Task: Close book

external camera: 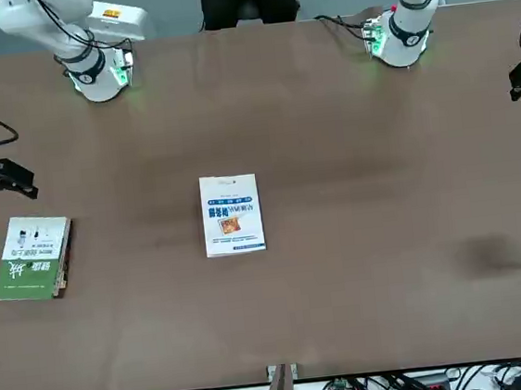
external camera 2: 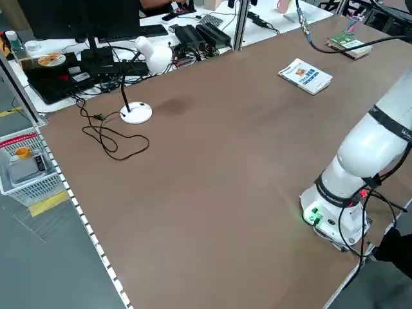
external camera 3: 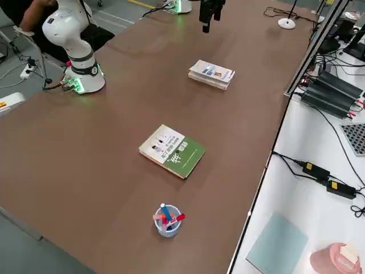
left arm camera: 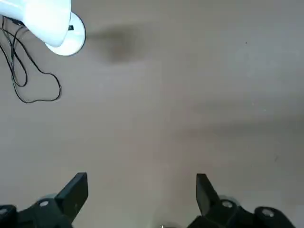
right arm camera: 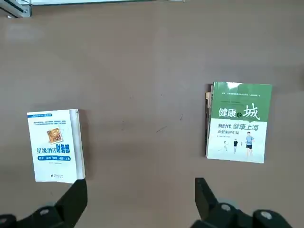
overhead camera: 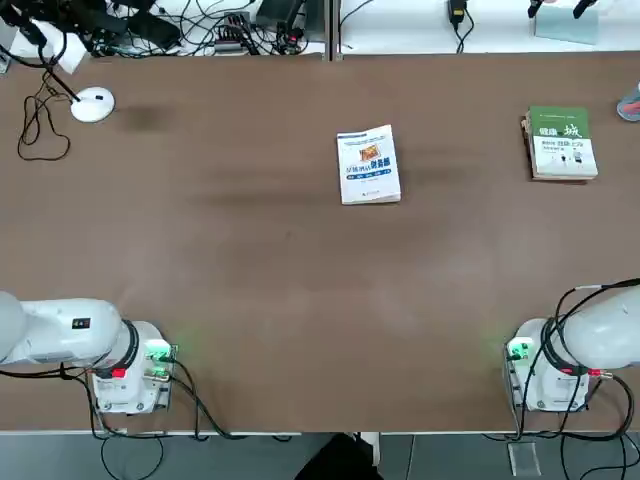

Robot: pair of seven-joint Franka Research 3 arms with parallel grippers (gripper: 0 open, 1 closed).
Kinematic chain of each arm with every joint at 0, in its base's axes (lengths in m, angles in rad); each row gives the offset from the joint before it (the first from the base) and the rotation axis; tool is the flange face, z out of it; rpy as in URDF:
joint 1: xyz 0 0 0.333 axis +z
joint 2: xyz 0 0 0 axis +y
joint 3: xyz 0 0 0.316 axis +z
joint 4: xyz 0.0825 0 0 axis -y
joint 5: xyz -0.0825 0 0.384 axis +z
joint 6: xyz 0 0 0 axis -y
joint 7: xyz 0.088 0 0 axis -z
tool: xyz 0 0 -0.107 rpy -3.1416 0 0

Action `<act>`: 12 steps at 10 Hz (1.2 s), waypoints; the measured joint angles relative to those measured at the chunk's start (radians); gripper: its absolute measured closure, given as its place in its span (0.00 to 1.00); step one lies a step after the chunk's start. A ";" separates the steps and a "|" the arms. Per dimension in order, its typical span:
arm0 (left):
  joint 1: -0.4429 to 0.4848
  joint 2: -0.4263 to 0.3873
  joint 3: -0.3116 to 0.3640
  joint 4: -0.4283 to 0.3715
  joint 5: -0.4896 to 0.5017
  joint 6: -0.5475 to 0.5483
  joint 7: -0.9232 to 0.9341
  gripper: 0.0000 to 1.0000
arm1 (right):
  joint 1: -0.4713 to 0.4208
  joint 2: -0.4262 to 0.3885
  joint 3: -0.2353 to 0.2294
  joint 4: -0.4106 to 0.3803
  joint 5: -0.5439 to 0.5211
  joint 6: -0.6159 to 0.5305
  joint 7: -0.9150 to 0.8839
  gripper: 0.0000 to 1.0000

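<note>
Both pincers, the left [left arm camera: 142, 202] and the right [right arm camera: 141, 202], stand wide apart and empty over the near side of the bench [overhead camera: 290, 290]. The white book [overhead camera: 369, 167] lies closed towards twelve o'clock, so a needless grab could catch its cover and reopen it. At its three o'clock, the green-and-white book [overhead camera: 562, 145] could be mistaken for it, being similarly reachable.

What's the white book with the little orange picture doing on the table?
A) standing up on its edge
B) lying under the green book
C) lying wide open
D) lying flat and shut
D: the white book lies flat with its cover on top, closed over its pages.
</note>
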 joint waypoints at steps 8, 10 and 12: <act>0.000 0.002 -0.013 -0.005 0.000 -0.063 -0.001 0.00 | 0.002 -0.016 0.006 0.000 -0.004 -0.009 0.000 0.00; 0.000 0.004 -0.013 -0.007 0.000 -0.063 -0.001 0.00 | 0.002 -0.021 0.007 0.000 -0.004 -0.012 0.000 0.00; 0.000 0.005 -0.013 -0.007 0.000 -0.063 -0.001 0.00 | 0.002 -0.022 0.007 0.000 -0.005 -0.012 0.000 0.00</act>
